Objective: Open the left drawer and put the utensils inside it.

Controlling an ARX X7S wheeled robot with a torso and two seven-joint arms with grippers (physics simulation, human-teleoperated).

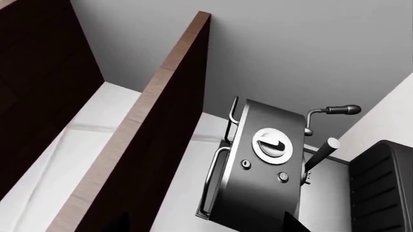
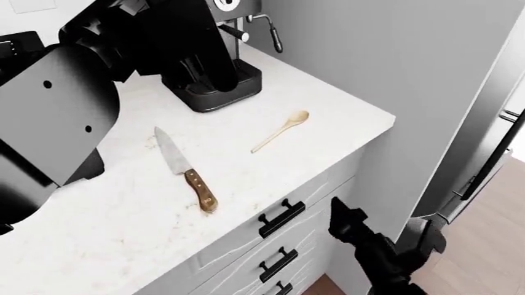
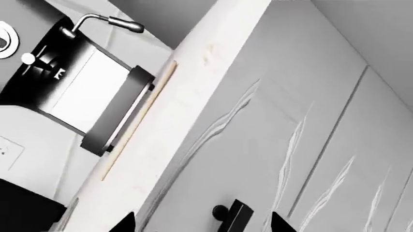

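A kitchen knife (image 2: 184, 169) with a brown handle lies on the white counter (image 2: 123, 246). A pale wooden spoon (image 2: 281, 131) lies to its right, nearer the counter's corner; its thin side (image 3: 139, 121) shows along the counter top in the right wrist view. The left drawer (image 2: 316, 193) is closed, with its black bar handle (image 2: 281, 218) facing out. My right gripper (image 3: 203, 224) is open in front of that drawer front, and the handle (image 3: 233, 216) is still well away from its fingertips. My left gripper (image 1: 206, 227) is open, raised above the counter and holding nothing.
A black coffee machine (image 2: 205, 55) stands at the back of the counter. Two more drawer handles (image 2: 279, 263) sit below the top one. Dark wood upper cabinets (image 1: 148, 145) hang overhead. My bulky left arm (image 2: 58, 110) covers the counter's left. A steel fridge (image 2: 492, 141) stands at the right.
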